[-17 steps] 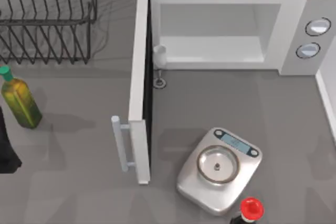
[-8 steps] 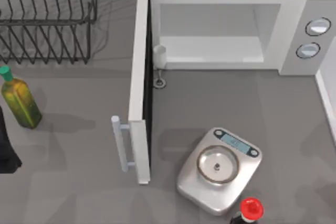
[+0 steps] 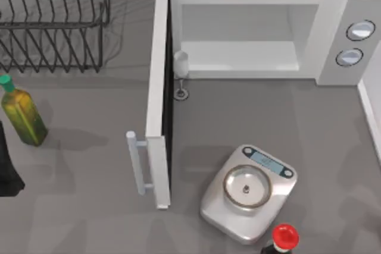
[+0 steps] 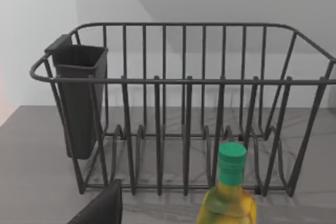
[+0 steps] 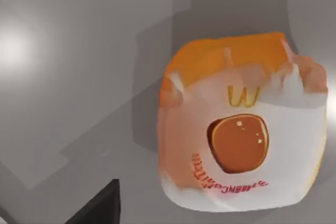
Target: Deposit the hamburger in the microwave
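right wrist view: hamburger (image 5: 241, 140) lies on grey table (image 5: 68, 77) below right hand

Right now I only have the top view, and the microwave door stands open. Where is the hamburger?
Observer: The hamburger lies on the grey table; the right wrist camera looks down on it.
Operator: What does it look like from there?
Observer: It has an orange bun edge and a whitish face with red lettering.
Operator: And the left wrist camera?
Observer: It faces the dish rack, which has a dark holder hung at one end. The green-capped bottle stands in front.
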